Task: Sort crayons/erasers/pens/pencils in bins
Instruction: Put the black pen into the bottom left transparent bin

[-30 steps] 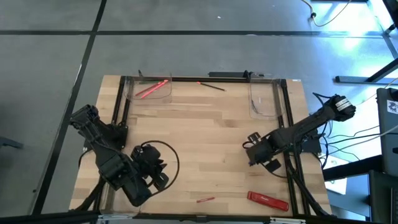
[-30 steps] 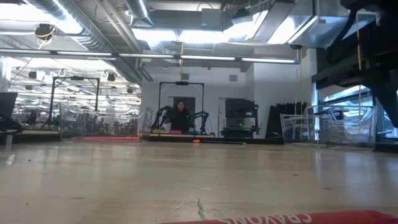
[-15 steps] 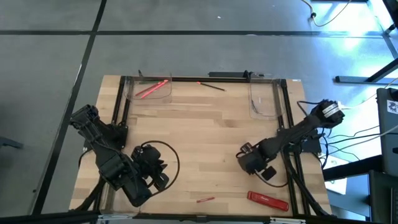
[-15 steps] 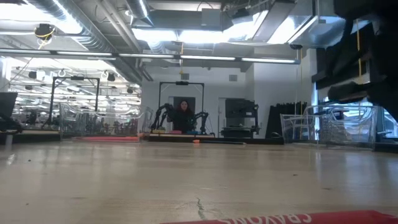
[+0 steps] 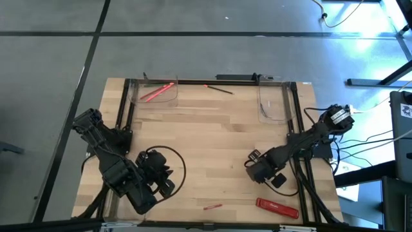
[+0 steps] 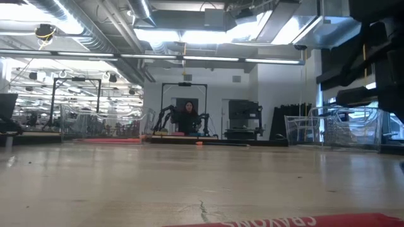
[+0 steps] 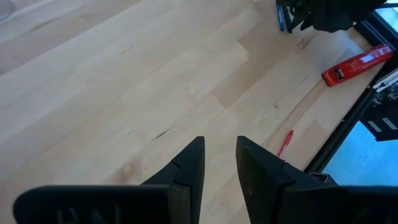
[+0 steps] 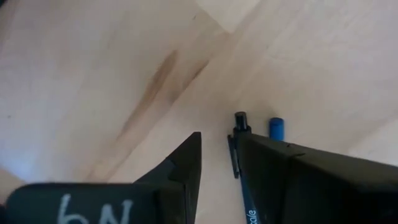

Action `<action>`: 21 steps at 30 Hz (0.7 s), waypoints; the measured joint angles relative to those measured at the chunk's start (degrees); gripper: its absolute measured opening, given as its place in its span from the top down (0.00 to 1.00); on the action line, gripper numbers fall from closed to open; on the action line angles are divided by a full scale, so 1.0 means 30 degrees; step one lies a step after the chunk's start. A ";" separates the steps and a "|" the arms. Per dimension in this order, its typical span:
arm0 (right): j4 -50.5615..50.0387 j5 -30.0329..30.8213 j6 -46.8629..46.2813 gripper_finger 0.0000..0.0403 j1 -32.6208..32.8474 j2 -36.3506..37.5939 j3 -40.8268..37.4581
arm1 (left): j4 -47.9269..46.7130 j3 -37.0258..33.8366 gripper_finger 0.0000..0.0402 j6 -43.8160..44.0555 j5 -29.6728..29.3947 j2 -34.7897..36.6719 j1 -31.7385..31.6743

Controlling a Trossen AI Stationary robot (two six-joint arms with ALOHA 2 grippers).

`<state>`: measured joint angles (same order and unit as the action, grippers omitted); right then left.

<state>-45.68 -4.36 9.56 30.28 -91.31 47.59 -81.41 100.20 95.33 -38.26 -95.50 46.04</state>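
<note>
Pens [image 8: 239, 146] beneath right end effector [image 8: 217, 162], visible only by wrist camera.

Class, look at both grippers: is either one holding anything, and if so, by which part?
Nothing is held. The left gripper is open over bare table. The right gripper is open above a black pen, not gripping it.

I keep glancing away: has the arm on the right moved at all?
Yes. The right gripper slid down toward the flat red bar near the table's front edge.
</note>
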 joint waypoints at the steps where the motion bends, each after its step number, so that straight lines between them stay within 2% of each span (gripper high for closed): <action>1: 0.0034 0.0125 -0.0007 0.73 0.0000 0.0139 -0.0025 | 0.0000 0.0000 0.79 0.0000 0.0007 0.0000 0.0006; 8: -0.0007 0.0912 -0.0073 0.73 -0.0006 0.0578 -0.0085 | -0.0007 0.0000 0.79 -0.0007 0.0014 0.0000 0.0007; 21: 0.1278 0.0785 0.0666 0.73 -0.0015 0.0585 -0.0070 | 0.0000 0.0000 0.79 0.0000 0.0148 0.0000 0.0007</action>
<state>-41.85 -2.00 11.56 30.24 -89.56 47.37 -81.41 100.20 95.33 -37.82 -95.50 46.06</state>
